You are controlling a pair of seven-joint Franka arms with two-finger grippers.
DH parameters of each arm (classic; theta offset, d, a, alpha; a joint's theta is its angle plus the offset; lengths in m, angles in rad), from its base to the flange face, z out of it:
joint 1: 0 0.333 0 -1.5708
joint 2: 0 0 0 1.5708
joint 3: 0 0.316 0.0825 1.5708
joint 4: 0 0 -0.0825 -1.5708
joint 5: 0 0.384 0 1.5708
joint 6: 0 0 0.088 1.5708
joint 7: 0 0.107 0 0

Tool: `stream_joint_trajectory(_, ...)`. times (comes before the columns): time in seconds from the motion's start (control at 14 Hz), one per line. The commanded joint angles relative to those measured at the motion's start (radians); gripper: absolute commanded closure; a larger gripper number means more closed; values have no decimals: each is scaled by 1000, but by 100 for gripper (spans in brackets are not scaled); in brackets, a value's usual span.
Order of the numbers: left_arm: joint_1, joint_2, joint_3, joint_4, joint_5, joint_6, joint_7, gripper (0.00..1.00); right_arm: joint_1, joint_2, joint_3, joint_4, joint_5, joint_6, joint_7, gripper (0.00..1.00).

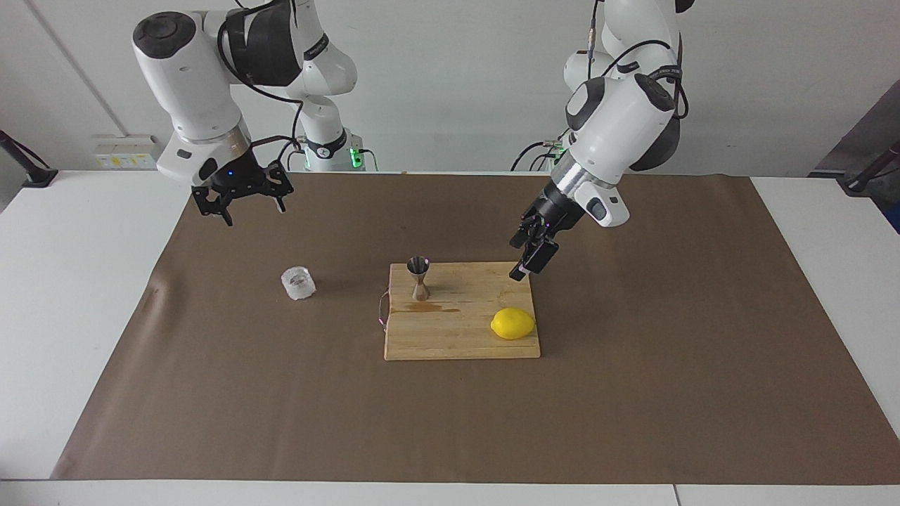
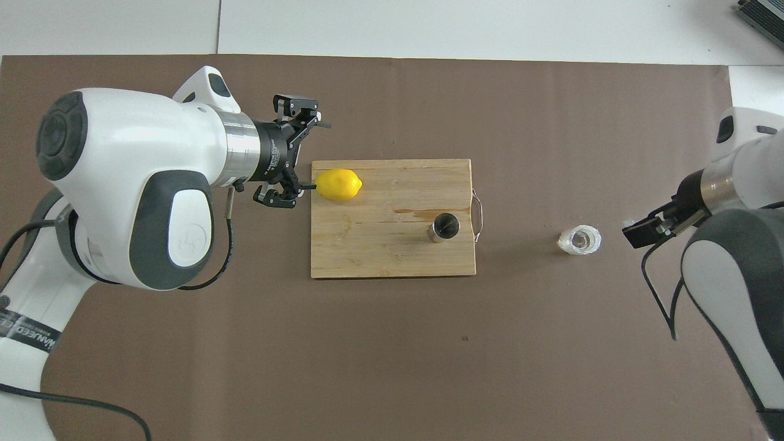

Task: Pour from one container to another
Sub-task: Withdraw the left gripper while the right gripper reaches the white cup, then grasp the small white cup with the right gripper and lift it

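Both my grippers hang released: left gripper [image 1: 532, 257] over the board's [image 1: 464, 337] edge, right gripper [image 1: 240, 199] above the mat. Glass [image 1: 298, 282] sits on the mat, jigger [image 1: 420, 278] on the board; that narrow jigger could topple if I bump it while pouring.

Item count, table area:

- Glass cups: one. The cup [image 1: 298, 282] stands on the brown mat.
- Jiggers: one. The jigger [image 1: 419, 278] stands upright on the board.
- Boards: one. The board [image 1: 464, 337] is wooden, with a single wire handle [image 1: 382, 309] at one end.
- Lemons: one. The lemon [image 1: 512, 323] lies on the board.
- Mats: one. The mat [image 1: 633, 393] covers most of the table.
- Arms: two, each carrying one gripper: left gripper [image 1: 531, 258], right gripper [image 1: 242, 200].
- Wet stains on the board: one, beside the jigger.
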Motion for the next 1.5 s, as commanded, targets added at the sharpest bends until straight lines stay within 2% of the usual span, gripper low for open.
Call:
stream_joint_trajectory(0.0, 67, -48, -5, 0, 86, -127, 169, 0, -46, -30, 6, -135, 33, 114, -186, 0)
stream_joint_trajectory(0.29, 143, -77, -5, -2, 216, -199, 368, 0, -80, 75, 6, -169, 79, 226, -506, 0)
stream_joint_trajectory(0.43, 176, -86, -5, -2, 258, -202, 534, 0, -81, 86, 6, -215, 82, 323, -658, 0)
stream_joint_trajectory(0.64, 202, -98, -4, -2, 327, -266, 788, 0, -80, 108, 6, -267, 172, 389, -863, 0)
stream_joint_trajectory(0.93, 274, -111, -4, -3, 378, -332, 1109, 0, -81, 140, 6, -290, 238, 421, -1036, 0)
stream_joint_trajectory(1.43, 435, -146, -4, -5, 382, -417, 1418, 0, -81, 188, 6, -336, 358, 515, -1215, 0)
